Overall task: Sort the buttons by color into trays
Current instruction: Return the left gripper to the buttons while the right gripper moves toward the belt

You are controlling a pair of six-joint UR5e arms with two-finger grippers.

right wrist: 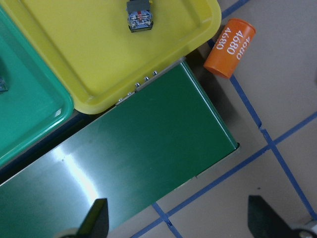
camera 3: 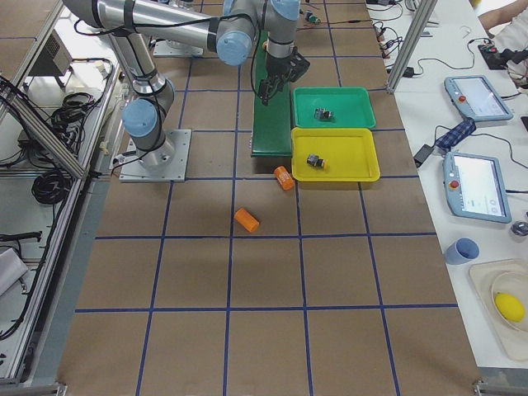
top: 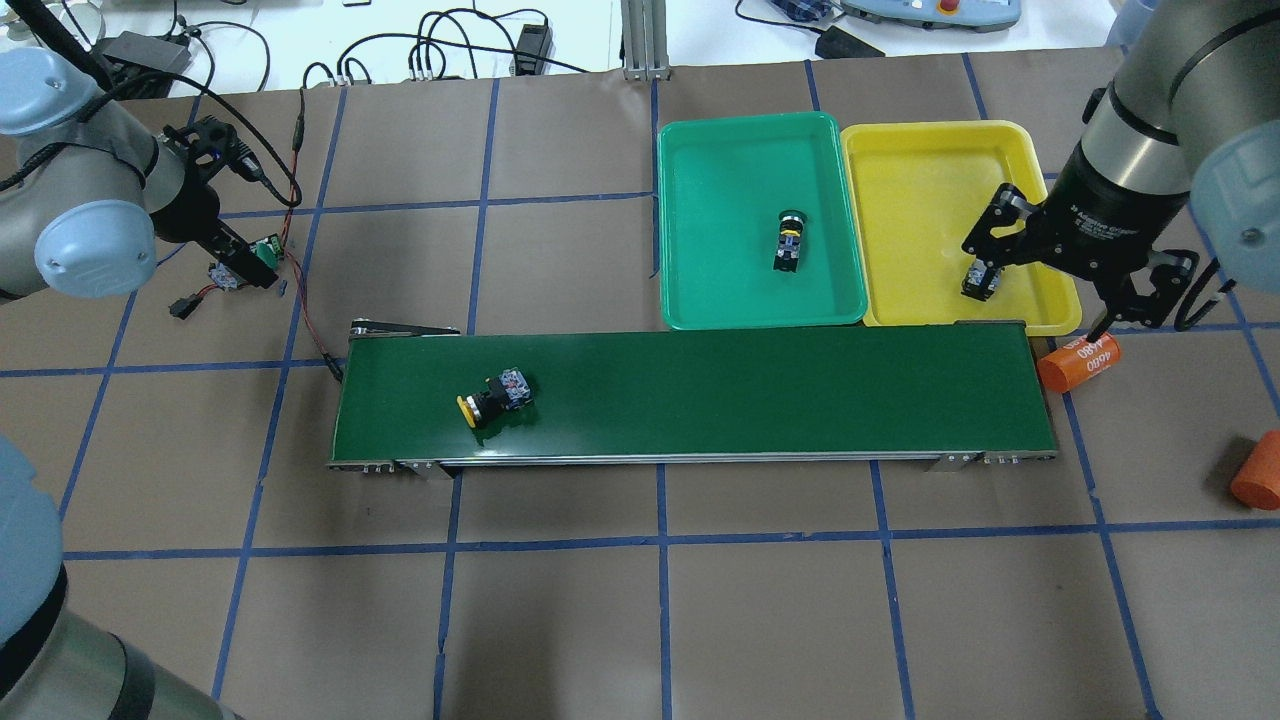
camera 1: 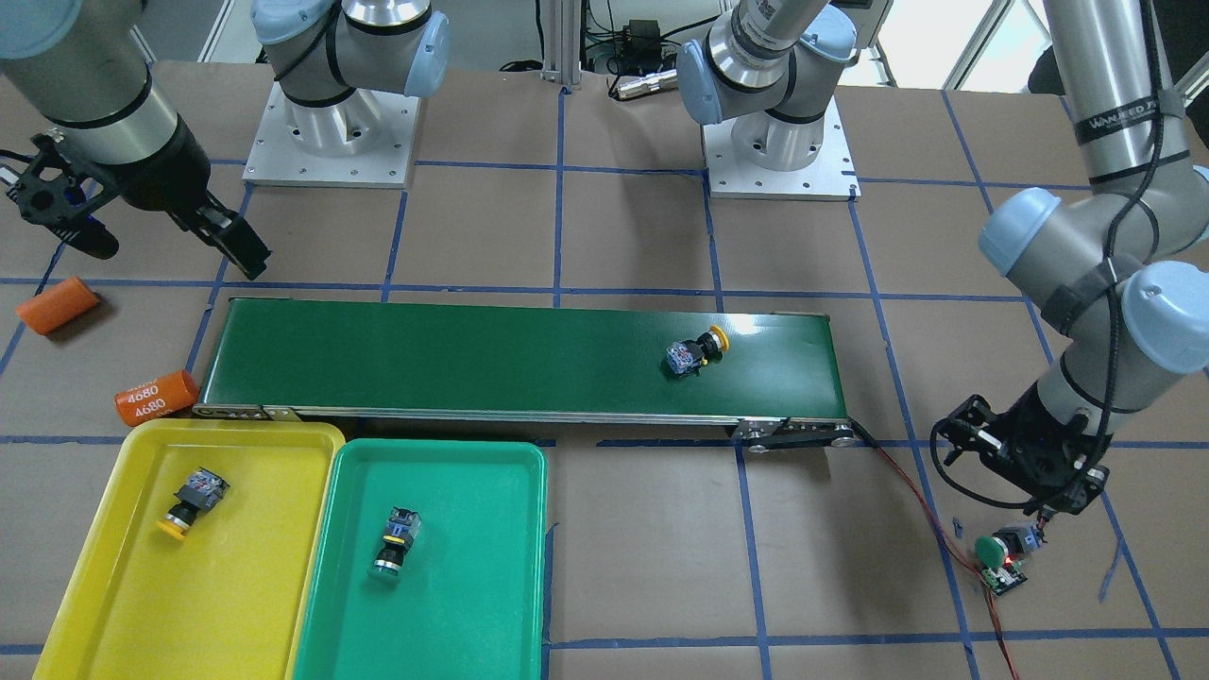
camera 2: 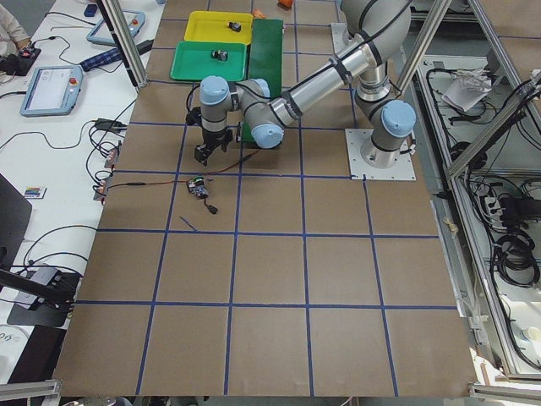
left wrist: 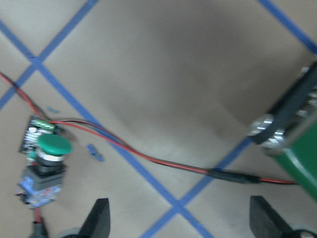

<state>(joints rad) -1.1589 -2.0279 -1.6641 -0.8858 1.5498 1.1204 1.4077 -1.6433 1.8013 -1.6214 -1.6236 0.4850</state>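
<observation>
A button in each tray, one on the belt, one by the board

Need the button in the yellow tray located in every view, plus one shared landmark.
Exterior front-facing: button at lower left.
Overhead exterior: button at upper right.
Exterior left: button near the top, far end of the table.
Exterior right: button just right of centre, upper half.
Left wrist: not in it.
Right wrist: button at the top edge, partly cut off.
Shared landmark: the yellow tray it lies in.
</observation>
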